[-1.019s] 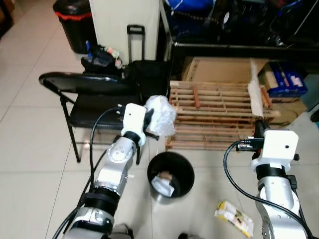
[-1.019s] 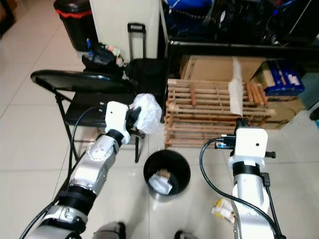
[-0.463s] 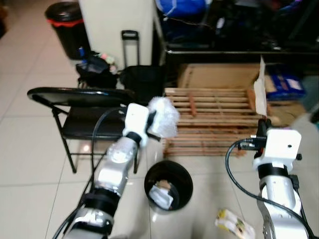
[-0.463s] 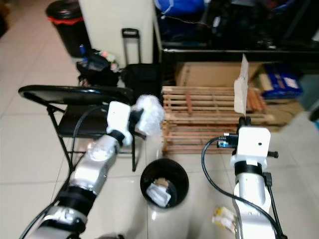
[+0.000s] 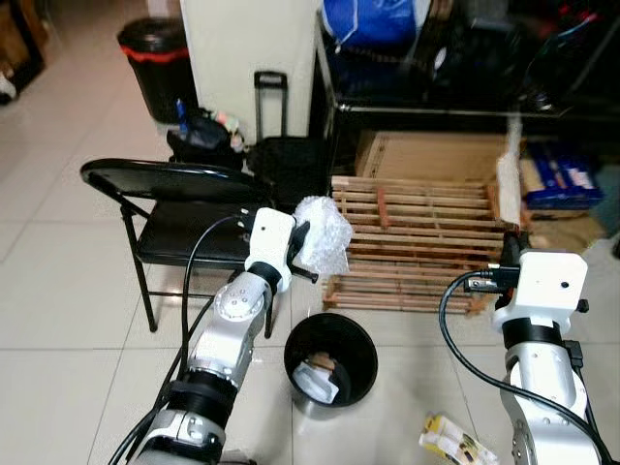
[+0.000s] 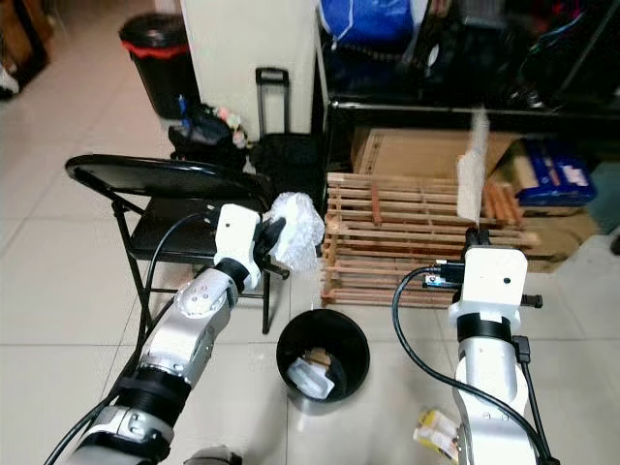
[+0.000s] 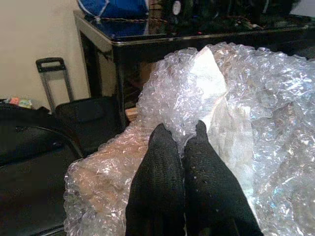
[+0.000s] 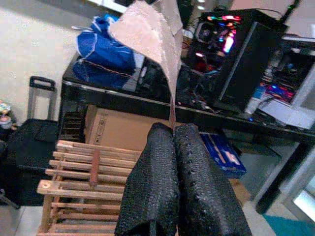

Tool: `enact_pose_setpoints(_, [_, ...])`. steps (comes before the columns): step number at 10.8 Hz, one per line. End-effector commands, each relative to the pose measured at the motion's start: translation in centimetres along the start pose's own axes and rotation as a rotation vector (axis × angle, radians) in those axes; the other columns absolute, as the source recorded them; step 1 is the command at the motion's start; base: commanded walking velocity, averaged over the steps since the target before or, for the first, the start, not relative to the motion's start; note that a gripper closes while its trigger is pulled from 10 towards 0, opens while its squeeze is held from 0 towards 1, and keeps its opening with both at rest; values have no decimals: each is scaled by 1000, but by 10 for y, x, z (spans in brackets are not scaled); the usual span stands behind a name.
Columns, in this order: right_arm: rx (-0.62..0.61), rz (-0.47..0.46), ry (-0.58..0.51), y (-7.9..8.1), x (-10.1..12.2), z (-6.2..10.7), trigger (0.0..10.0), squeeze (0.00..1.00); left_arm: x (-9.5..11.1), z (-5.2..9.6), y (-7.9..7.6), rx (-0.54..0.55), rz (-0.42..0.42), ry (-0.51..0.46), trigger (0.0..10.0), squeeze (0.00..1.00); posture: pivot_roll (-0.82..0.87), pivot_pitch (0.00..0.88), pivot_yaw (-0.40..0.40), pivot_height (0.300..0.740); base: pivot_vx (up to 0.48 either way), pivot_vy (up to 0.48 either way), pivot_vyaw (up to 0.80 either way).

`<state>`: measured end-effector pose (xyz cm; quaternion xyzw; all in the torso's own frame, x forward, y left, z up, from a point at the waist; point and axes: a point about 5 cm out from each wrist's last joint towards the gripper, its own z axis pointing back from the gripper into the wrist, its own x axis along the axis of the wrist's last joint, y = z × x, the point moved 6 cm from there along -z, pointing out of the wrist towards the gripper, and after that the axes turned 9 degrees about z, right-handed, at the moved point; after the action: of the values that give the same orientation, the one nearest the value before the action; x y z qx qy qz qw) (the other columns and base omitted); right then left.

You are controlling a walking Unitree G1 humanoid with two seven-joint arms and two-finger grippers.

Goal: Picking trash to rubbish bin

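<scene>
A small black rubbish bin (image 5: pixel 330 362) stands on the floor between my arms with crumpled trash inside. My left gripper (image 5: pixel 306 244) is shut on a wad of clear bubble wrap (image 5: pixel 324 234), held above and a little behind the bin; the left wrist view shows the bubble wrap (image 7: pixel 231 113) pinched by the black fingers (image 7: pixel 158 172). My right gripper (image 6: pixel 475 232) is shut on a pale strip of paper (image 6: pixel 471 174) standing upright over the wooden crate; the paper strip (image 8: pixel 152 34) rises from the fingers (image 8: pixel 157 162). A yellow wrapper (image 5: pixel 453 438) lies on the floor by my right arm.
A black folding chair (image 5: pixel 184 199) stands left of the bin. A wooden slatted crate (image 5: pixel 417 237) lies behind it, with cardboard (image 5: pixel 426 155) and a dark table beyond. A black suitcase (image 5: pixel 281 160) and a tall black bin with a red band (image 5: pixel 160 58) stand further back.
The head camera shifted and tilted. My left gripper still holds the bubble wrap near the bin; the right one has kept the paper strip upright in about the same place.
</scene>
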<state>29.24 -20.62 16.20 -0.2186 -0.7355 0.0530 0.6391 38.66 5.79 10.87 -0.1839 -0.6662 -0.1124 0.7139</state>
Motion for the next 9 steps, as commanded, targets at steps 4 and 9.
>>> enact_pose_setpoints(4, [33,2,28,2,-8,9,10000,0,-2,-4,2,20,-18,14,10000,0,126,172,-48,740,0,0,-791])
enact_pose_setpoints(9, [70,3,38,5,-10,11,10000,0,-31,0,44,186,-63,108,10000,0,125,183,-103,740,0,0,-100])
